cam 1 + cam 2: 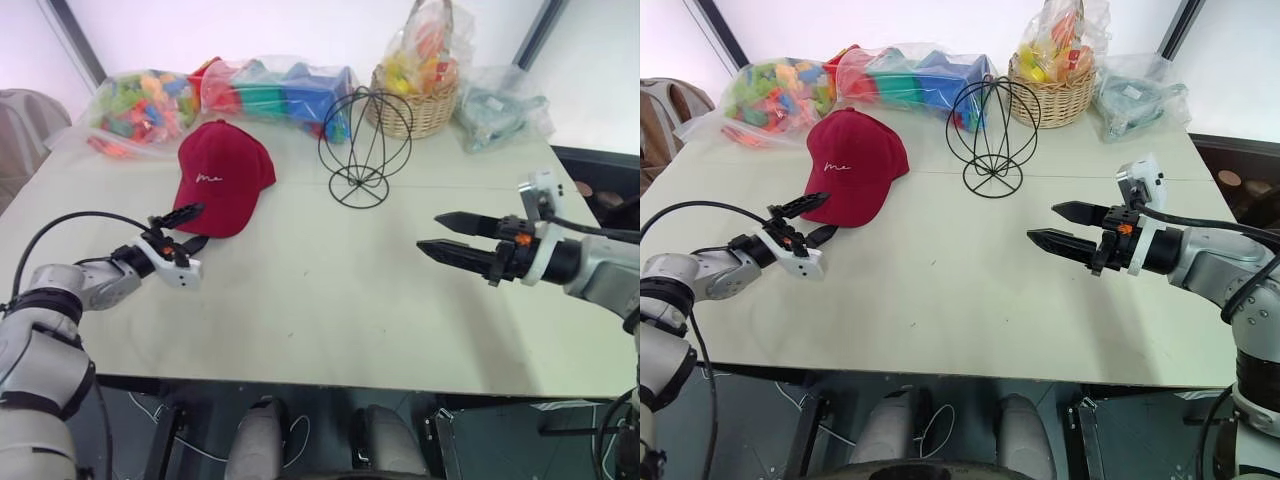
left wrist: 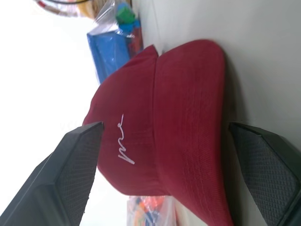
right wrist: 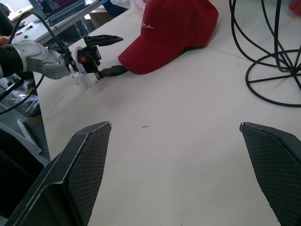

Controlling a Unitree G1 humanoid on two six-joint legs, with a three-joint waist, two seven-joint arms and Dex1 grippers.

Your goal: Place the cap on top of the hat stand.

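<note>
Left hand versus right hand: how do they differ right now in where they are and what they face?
The left hand sits at the brim of the cap, one finger above the brim edge and one low beside it; the right hand hovers over bare table, away from the cap and the hat stand. The left points at the cap; the right points across the table. Both are open and hold nothing.

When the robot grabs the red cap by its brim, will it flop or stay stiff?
The cap is fabric, so its crown would probably sag. The curved brim looks firmer and should hold its shape. It is likely light, so the open left gripper might slide it across the table first.
</note>
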